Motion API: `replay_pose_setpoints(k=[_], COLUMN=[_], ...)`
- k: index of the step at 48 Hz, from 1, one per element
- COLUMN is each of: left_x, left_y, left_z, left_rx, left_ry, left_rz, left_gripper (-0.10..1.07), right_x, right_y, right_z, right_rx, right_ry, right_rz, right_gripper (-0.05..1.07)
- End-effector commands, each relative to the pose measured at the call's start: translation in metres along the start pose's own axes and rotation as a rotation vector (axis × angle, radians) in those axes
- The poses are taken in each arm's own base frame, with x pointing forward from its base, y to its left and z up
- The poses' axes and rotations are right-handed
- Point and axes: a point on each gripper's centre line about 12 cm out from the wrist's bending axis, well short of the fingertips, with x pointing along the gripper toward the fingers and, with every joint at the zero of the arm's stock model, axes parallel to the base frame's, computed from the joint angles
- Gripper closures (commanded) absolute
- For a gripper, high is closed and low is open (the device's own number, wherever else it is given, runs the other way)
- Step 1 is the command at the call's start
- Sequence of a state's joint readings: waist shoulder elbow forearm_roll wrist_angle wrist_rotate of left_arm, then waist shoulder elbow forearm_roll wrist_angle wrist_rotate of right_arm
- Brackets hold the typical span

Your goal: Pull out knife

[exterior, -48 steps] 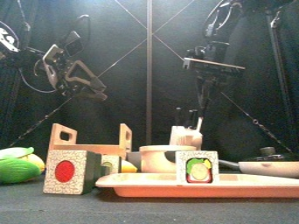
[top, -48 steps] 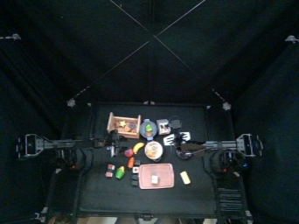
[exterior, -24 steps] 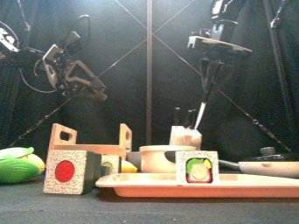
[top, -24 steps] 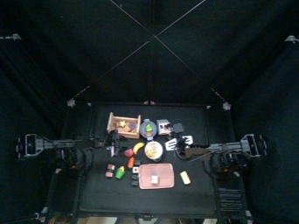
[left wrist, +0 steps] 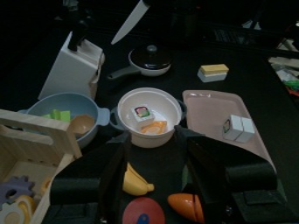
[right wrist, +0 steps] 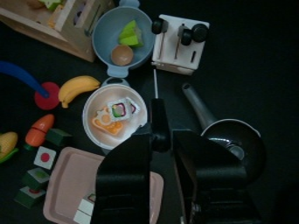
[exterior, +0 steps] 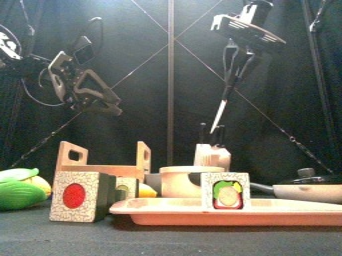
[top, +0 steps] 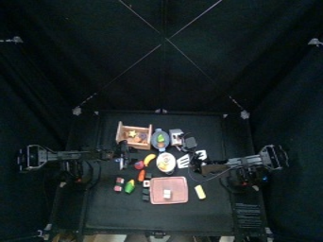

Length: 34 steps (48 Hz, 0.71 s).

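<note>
My right gripper is shut on the black handle of a knife and holds it high in the air. The pale blade hangs slanted, its tip above the white knife block and clear of it. In the right wrist view the blade shows edge-on over the table, beside the block, which still holds black-handled knives. In the left wrist view the blade floats above the block. My left gripper is open and empty, raised at the left.
A white pot with food, a blue bowl, a black pan, a pink tray, a wooden rack and toy fruit crowd the table. The tray lies near the front edge.
My right gripper has risen with the knife. The blade has slid up out of the block and now hangs free above it. The left arm has not moved.
</note>
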State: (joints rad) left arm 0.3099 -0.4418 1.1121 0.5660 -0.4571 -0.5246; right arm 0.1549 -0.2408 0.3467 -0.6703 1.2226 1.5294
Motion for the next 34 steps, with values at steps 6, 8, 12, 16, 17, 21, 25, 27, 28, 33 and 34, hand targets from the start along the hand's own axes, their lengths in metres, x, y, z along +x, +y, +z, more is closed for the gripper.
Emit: replay_pose_setpoints(k=[6,8,12,16,17,21,25,27,28,33,34], left_x=[0.0009,0.0007,0.0013,0.0013,0.0013,0.0012,0.0013,0.0009,0.0012,0.0010,0.0010], left_y=[0.0009,0.0013,0.0015,0.0016,0.0016,0.0016,0.0016,0.0015,0.0016,0.0016,0.0015], left_z=[0.0040,0.0034,0.0023,0.0023,0.0024,0.0018,0.0024,0.0023,0.0018,0.0012,0.0013], left_rx=[0.002,0.001,0.000,-0.002,-0.003,-0.003,-0.005,-0.003,-0.005,-0.004,-0.004], left_ry=[-0.012,-0.011,-0.006,-0.007,-0.007,-0.005,-0.007,-0.008,-0.006,-0.004,-0.005], left_rz=[0.002,0.003,0.003,0.004,0.005,0.005,0.005,0.004,0.005,0.005,0.004], left_gripper=[0.15,0.15,0.15,0.15,0.15,0.15,0.15,0.15,0.15,0.15,0.15], right_x=[-0.0153,-0.0150,-0.0143,-0.0136,-0.0136,-0.0132,-0.0128,-0.0124,-0.0119,-0.0113,-0.0113], right_y=[-0.0009,-0.0011,-0.0016,-0.0020,-0.0020,-0.0019,-0.0013,-0.0009,-0.0009,-0.0002,-0.0001], right_z=[0.0042,0.0037,0.0031,0.0024,0.0024,0.0021,0.0020,0.0016,0.0013,0.0000,0.0001], right_rx=[0.009,0.009,0.007,0.007,0.007,0.006,0.005,0.003,0.002,0.000,0.000], right_ry=[-0.011,-0.009,-0.008,-0.008,-0.008,-0.007,-0.009,-0.007,-0.006,-0.003,-0.003], right_rz=[0.046,0.045,0.042,0.040,0.040,0.042,0.044,0.044,0.041,0.040,0.042], right_gripper=[0.52,0.52,0.52,0.52,0.52,0.52,0.52,0.52,0.52,0.52,0.52])
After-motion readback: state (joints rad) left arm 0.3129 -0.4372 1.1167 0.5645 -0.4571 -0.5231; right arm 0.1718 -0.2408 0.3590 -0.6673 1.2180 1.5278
